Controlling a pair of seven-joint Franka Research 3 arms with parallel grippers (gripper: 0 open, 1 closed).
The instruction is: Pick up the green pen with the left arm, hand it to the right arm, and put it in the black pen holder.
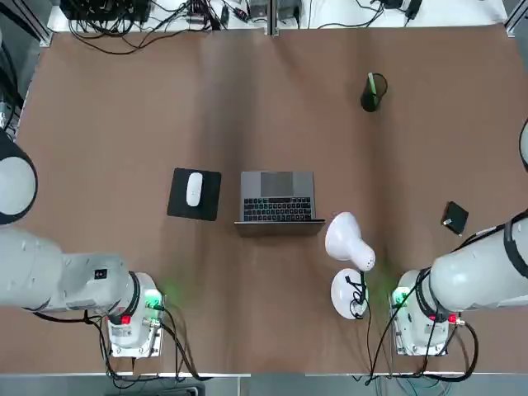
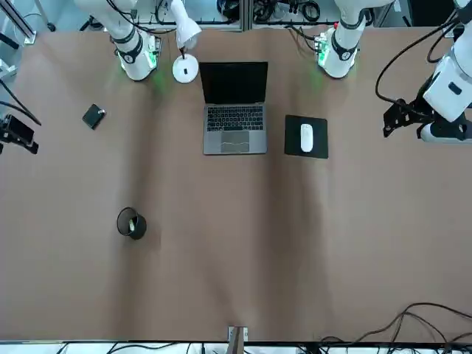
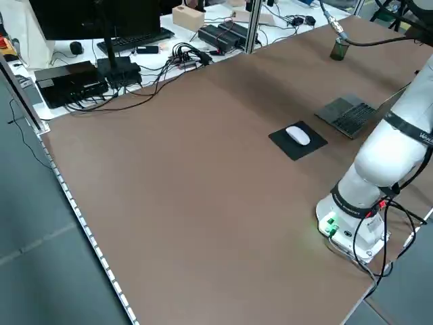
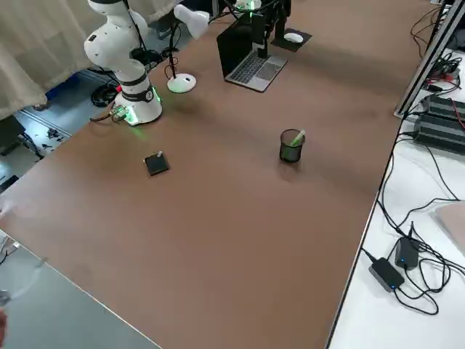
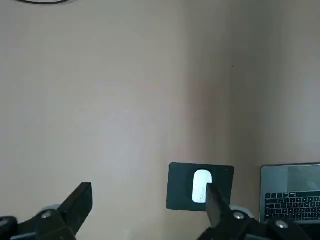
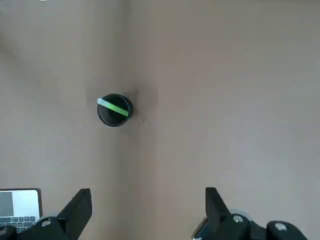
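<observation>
Right wrist view shows the green pen (image 6: 113,107) already leaning inside the black pen holder (image 6: 114,110), which stands alone on the far right part of the desk (image 1: 272,107), well apart from the laptop (image 1: 278,197), the mouse (image 1: 194,188) on its pad, the white lamp (image 1: 351,264) and the small flat black square (image 1: 454,218). The right claw (image 6: 145,210) hangs above the bare desk with its 2 fingers spread wide and nothing between them; the left claw (image 5: 147,207) is equally wide and empty, high over the mouse pad (image 5: 200,186). The task looks finished, so little is left to fail. The remaining risk lies in the holder itself: it looks light, and the pen tilts against the rim, so any low sweep of the right arm past it could tip it and roll the pen out.
</observation>
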